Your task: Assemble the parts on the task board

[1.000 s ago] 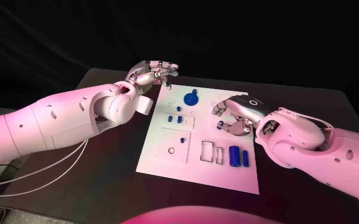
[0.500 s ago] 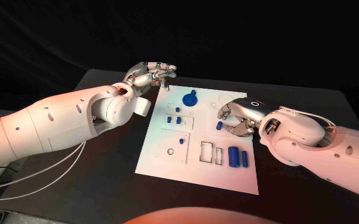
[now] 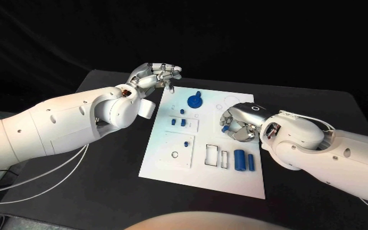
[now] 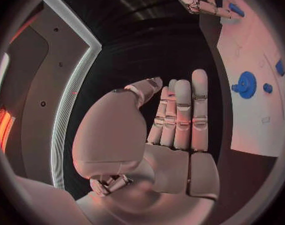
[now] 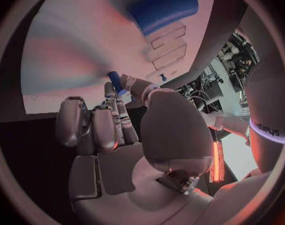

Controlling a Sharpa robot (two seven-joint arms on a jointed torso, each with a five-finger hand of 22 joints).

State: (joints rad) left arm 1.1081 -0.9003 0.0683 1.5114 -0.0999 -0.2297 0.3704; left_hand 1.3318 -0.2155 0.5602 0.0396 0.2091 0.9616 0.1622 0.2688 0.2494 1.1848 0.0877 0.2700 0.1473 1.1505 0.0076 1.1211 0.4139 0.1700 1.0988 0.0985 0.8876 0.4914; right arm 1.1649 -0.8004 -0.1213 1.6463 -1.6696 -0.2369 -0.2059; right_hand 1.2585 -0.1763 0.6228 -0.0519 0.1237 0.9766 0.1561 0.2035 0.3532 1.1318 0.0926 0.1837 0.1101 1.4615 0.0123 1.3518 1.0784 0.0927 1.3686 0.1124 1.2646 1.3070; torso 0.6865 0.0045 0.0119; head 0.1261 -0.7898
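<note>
A: White rectangular task board mid-table, blue parts on it: round gear-like disc, two lying cylinders.

B: Right hand pinches a small blue peg, clear from its wrist. Left hand off the board's far corner, fingers straight together, empty.

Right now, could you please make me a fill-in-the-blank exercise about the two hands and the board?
1. The small part that the right hand pinches is ____.
2. The left hand holds ____.
3. The blue disc lies on the task board, whose colour is ____.
Missing words: blue; nothing; white.
</note>
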